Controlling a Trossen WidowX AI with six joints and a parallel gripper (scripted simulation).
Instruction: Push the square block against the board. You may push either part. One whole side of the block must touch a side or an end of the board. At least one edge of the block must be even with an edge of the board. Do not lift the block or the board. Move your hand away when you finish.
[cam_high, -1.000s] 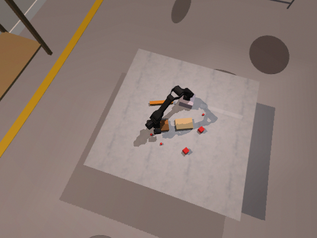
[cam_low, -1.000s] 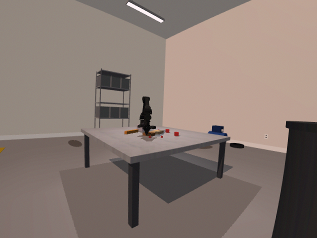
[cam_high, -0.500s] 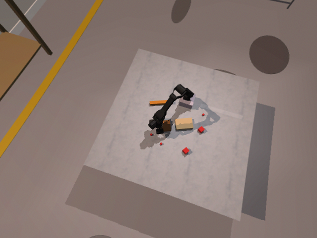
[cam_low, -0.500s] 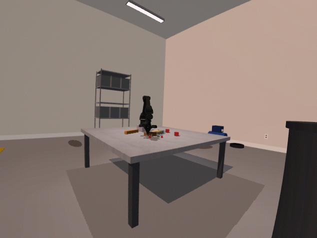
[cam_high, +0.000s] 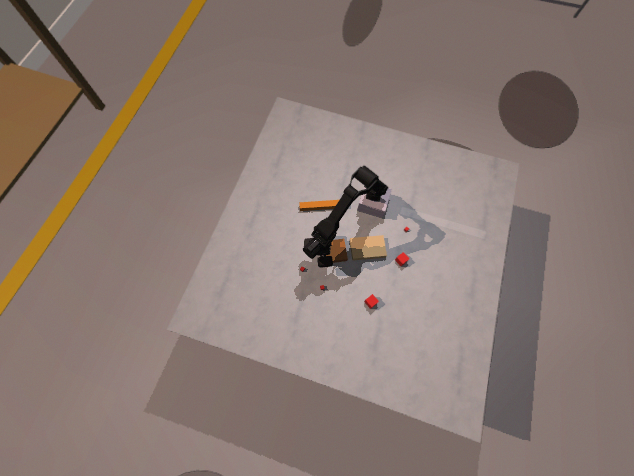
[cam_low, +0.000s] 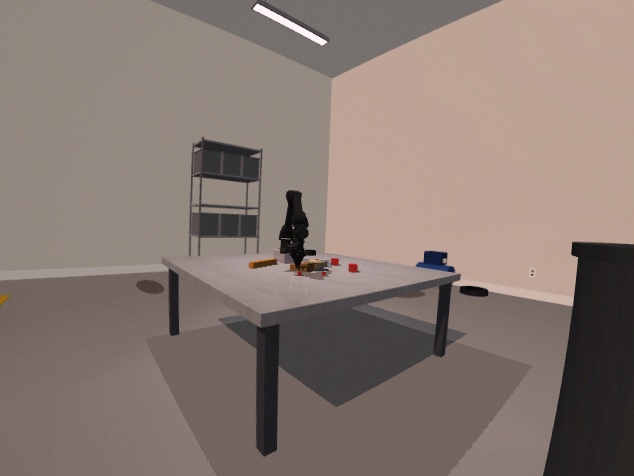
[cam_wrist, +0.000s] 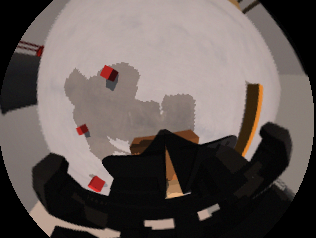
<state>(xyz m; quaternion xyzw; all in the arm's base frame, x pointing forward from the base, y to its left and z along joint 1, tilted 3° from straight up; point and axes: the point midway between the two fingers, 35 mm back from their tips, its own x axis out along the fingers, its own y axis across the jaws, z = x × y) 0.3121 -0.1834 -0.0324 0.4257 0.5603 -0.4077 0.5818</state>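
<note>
The square block (cam_high: 339, 251) (cam_low: 306, 267) (cam_wrist: 189, 137) lies flat on the desk (cam_high: 409, 348) (cam_low: 240, 286) (cam_wrist: 220, 55), just beside one end of the board (cam_high: 368, 246) (cam_low: 318, 264) (cam_wrist: 174, 190), a narrow gap separating them. The pincer (cam_high: 325, 251) (cam_low: 298, 266) (cam_wrist: 162, 132) is closed with nothing gripped, presumably to serve as a blunt pusher. It stands at the block, on the side away from the board, a placement suited to pushing without lifting. Full-side contact is outstanding; edge alignment cannot be confirmed. An off-centre push could turn the block. Withdrawal should follow contact.
</note>
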